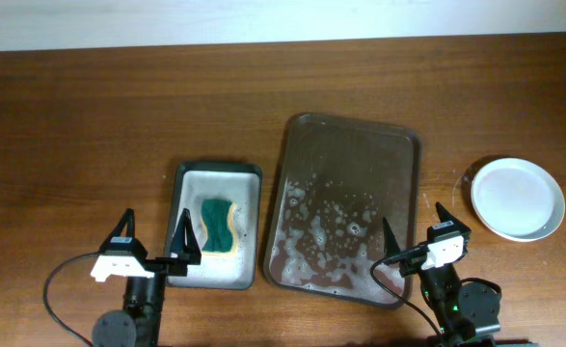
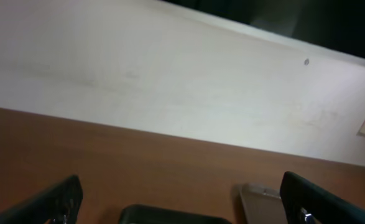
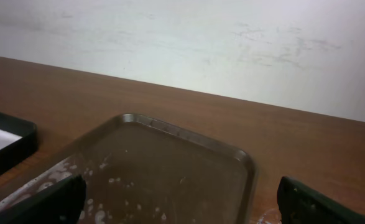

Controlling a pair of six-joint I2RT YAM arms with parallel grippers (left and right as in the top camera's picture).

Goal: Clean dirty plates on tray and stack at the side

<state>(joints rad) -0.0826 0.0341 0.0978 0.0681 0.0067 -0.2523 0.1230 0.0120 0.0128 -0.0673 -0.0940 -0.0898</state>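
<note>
Looking at the plates [image 1: 517, 198] first: they're off to the right on the table [image 1: 90, 116], well apart from the tray [image 1: 360, 145]. The top one is white and clean, no red on it. Can't tell from above how many are in that pile, since only the top one shows. The tray itself has no plates in it, just suds and water. The sponge [image 1: 217, 224] sits in the small black tray [image 1: 219, 166] just left of it. Both claws hang near the front edge, left claw [image 1: 155, 233] by the sponge tray and right claw [image 1: 417, 231] at the big tray's near right corner. Both are spread wide and holding nothing. My read: the wash-and-stack part looks pretty much done and this is the wrap-up. Nothing dirty is visible to fetch, so the next move is probably just parking both arms clear of the pile without bumping it.
</note>
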